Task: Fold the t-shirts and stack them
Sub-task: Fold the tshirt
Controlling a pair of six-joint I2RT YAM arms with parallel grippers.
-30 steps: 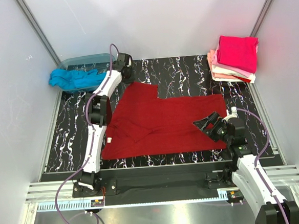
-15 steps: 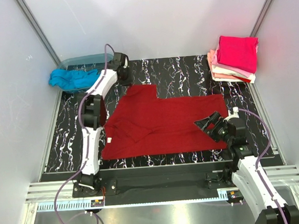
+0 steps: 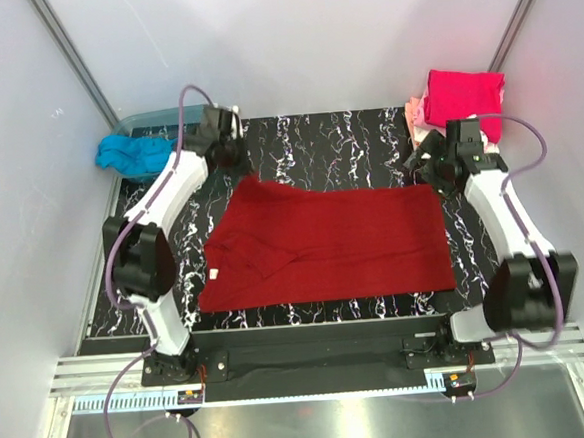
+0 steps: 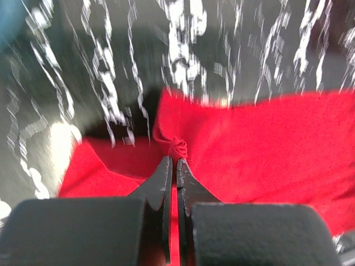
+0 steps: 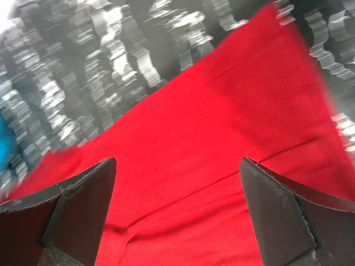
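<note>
A dark red t-shirt (image 3: 324,242) lies spread on the black marbled table, a small white tag (image 3: 214,275) at its left edge. My left gripper (image 3: 236,163) is shut on a bunched bit of its far left corner (image 4: 178,148), held above the cloth. My right gripper (image 3: 431,169) is open over the shirt's far right corner, red cloth (image 5: 183,166) between its fingers (image 5: 83,205). A turquoise t-shirt (image 3: 132,155) hangs from the tub at the far left. A stack of folded shirts (image 3: 460,107), magenta on top, sits at the far right.
A translucent blue-grey tub (image 3: 160,118) stands at the far left corner. White walls with metal posts close in the table (image 3: 347,140) at the back and sides. A metal rail (image 3: 312,363) runs along the near edge.
The left gripper pulled the shirt's far left flap back, leaving a straighter far edge. The right arm swung from the near right to the far right corner of the shirt.
</note>
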